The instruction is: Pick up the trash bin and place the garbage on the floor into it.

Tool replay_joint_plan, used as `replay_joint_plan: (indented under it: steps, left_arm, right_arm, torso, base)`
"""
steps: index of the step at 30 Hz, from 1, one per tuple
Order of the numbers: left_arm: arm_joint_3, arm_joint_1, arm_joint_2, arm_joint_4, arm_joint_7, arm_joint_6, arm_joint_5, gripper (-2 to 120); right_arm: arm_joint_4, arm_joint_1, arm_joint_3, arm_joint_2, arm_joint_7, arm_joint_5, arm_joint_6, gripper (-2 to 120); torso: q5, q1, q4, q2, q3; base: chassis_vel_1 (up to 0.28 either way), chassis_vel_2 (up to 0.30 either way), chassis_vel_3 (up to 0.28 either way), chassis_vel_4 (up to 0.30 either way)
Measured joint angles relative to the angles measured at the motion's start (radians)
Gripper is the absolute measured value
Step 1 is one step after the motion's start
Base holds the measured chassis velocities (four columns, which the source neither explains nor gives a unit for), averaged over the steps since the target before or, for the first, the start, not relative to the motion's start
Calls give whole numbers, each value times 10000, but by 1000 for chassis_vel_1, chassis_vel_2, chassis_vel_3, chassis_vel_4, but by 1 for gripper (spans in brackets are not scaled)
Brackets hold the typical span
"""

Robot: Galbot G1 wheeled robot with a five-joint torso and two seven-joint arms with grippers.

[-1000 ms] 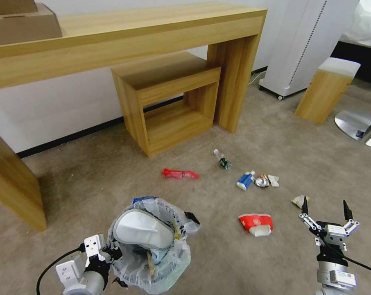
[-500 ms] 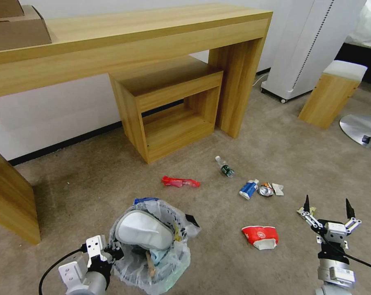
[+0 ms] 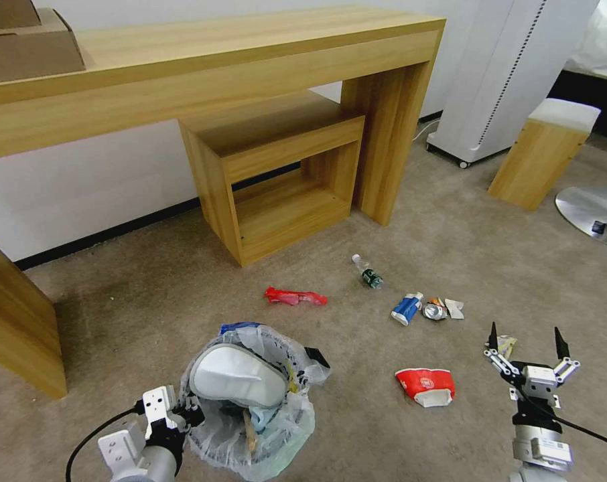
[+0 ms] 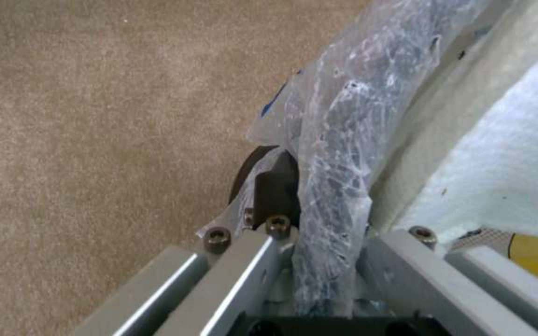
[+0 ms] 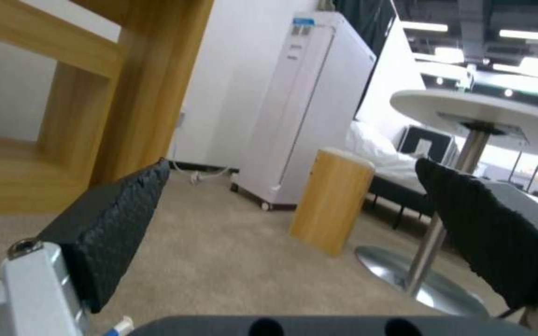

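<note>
Your trash bin (image 3: 250, 428) sits low on the left side of the carpet (image 3: 149, 301), clear bag bunched over the rim. Inside you see a white slipper (image 3: 236, 376) on top, with a wooden stick (image 3: 250, 428) and some bluish scrap under it. Your left gripper (image 3: 183, 415) is pinching the bin's rim through the plastic; the left wrist view shows the bag film (image 4: 337, 154) clamped between its fingers (image 4: 269, 196), slipper fabric just beside.

Still on the floor: red-white cup (image 3: 425, 386) lying on its side, near the bin's right; red wrapper (image 3: 295, 296) beyond the bin; small green-labelled bottle (image 3: 366, 271) farther out; blue-white packet (image 3: 406, 308), crushed can (image 3: 435, 310) and a white tissue scrap (image 3: 455, 308) in a tight row. A yellowish scrap (image 3: 506, 345) lies right by your right gripper (image 3: 524, 338), which hangs above the carpet with fingers spread wide, nothing between them.

Behind: wooden desk (image 3: 216, 60), open wooden cube shelf (image 3: 270, 174) under it, wooden stool (image 3: 541, 161), white appliance (image 3: 511, 67).
</note>
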Motion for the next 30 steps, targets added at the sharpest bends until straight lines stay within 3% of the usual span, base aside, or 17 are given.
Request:
replay_joint_plan:
  steps: [17,30]
  left_arm:
    - [243,186,-113,-21,63,11,371,0]
    - [432,168,-140,142,42,-23,549,0]
  right_arm:
    - [-168,82,-13,146,-89,-37,145,100]
    - [-276,139,-98,183,47,-157,185,100]
  torso:
    - [1,0,-1,0,1]
    - [1,1,1,0,1]
  base:
    - [22,22,-30,-22]
    - [216,215,-205,-210]
